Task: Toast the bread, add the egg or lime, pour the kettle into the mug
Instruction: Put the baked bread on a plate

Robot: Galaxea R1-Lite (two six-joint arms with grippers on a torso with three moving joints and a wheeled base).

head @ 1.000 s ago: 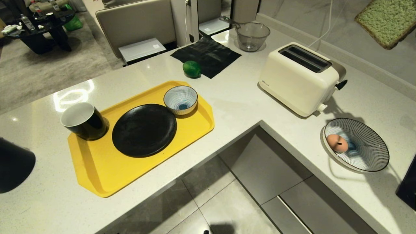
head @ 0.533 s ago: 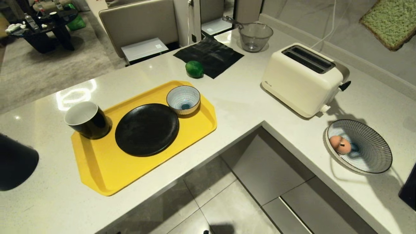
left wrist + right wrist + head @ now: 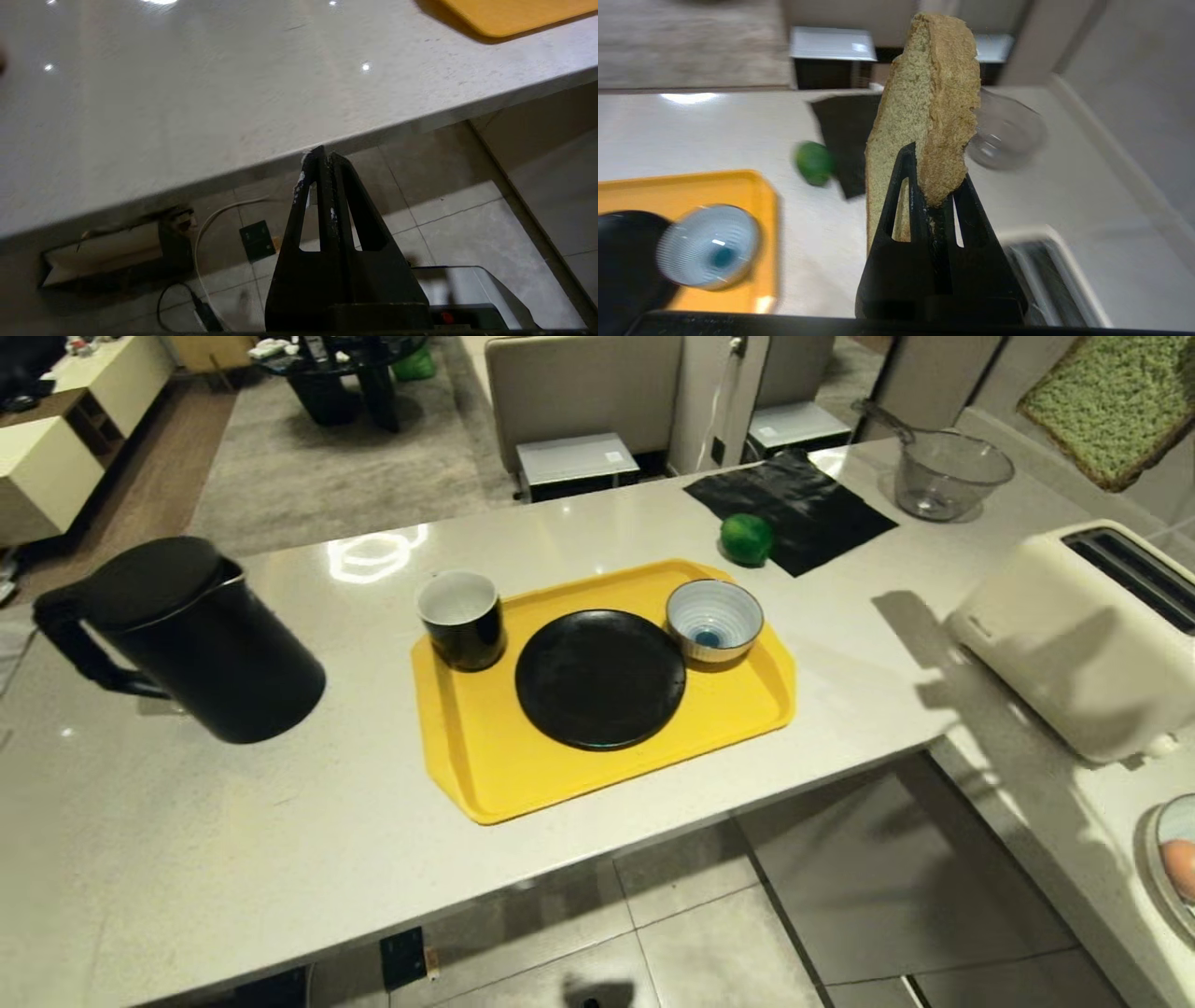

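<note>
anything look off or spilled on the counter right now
Nothing spilled or damaged. The lime sits loose on the counter, half on the edge of the black mat. The bread is off the counter, clamped in the right gripper above the toaster.

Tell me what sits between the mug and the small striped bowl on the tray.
In the head view, a round black plate lies between the mug and the striped bowl, all on the yellow tray.

One slice of bread [image 3: 1103, 409], one lime [image 3: 746, 539], one kettle [image 3: 187, 639], one mug [image 3: 461, 619], one toaster [image 3: 1083, 635], one yellow tray [image 3: 485, 775], one black plate [image 3: 599, 679], two small bowls: striped [image 3: 714, 620], glass [image 3: 950, 474].
</note>
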